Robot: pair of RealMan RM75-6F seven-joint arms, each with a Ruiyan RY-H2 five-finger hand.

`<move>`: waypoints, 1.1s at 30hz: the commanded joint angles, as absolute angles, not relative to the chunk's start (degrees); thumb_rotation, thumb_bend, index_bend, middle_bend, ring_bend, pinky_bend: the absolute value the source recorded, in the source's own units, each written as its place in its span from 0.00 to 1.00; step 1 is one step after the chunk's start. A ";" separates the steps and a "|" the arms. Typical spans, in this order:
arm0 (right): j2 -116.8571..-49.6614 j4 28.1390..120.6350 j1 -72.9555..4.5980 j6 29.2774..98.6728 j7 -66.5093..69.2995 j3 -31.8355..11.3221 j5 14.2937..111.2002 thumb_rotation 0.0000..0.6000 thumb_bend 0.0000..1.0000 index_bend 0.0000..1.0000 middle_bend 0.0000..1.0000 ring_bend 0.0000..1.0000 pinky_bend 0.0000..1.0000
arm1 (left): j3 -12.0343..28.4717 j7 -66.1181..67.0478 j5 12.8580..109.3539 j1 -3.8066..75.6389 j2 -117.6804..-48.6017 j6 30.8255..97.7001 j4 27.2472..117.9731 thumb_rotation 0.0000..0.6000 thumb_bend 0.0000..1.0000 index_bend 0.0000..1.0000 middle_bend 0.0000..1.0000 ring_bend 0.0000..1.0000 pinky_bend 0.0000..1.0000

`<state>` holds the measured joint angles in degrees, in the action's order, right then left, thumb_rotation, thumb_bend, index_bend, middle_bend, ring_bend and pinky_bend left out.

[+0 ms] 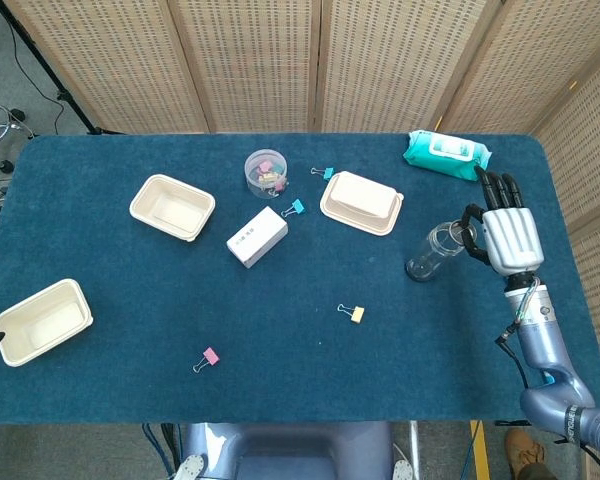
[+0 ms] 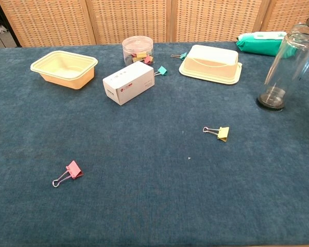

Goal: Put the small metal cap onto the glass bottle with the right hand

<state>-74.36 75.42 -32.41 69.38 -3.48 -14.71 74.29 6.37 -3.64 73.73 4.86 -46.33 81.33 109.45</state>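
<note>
The clear glass bottle (image 1: 430, 250) stands upright and uncapped on the blue table's right side, and it also shows in the chest view (image 2: 283, 67). My right hand (image 1: 507, 232) hovers just right of the bottle's mouth with its fingers pointing away from me. It appears to pinch the small metal cap (image 1: 464, 233), a dark ring at the thumb, beside the bottle's rim. In the chest view only a dark sliver shows at the top right edge. My left hand is out of view but for a black fingertip at the head view's left edge.
A green wipes pack (image 1: 445, 152) lies behind the bottle, and a lidded cream container (image 1: 360, 202) sits to its left. Further left are a white box (image 1: 257, 236), a clip tub (image 1: 265, 170), two open trays (image 1: 172, 206) (image 1: 42, 320) and scattered binder clips (image 1: 356, 314).
</note>
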 commanded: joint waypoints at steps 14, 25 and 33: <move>-75.65 75.02 -32.86 69.22 -3.59 -14.94 74.62 1.00 0.57 0.64 0.00 0.00 0.00 | 6.45 -5.08 73.59 4.55 -45.90 81.52 109.12 1.00 0.04 0.00 0.00 0.00 0.00; -75.66 76.35 -32.82 69.47 -4.52 -14.74 75.06 1.00 0.57 0.65 0.00 0.00 0.00 | 6.32 -5.11 73.92 4.44 -45.83 81.68 109.25 1.00 0.04 0.00 0.00 0.00 0.00; -76.39 75.80 -33.01 69.07 -4.42 -14.90 74.61 1.00 0.57 0.65 0.00 0.00 0.00 | 6.38 -5.64 73.84 4.33 -45.66 81.75 109.14 1.00 0.04 0.00 0.00 0.00 0.00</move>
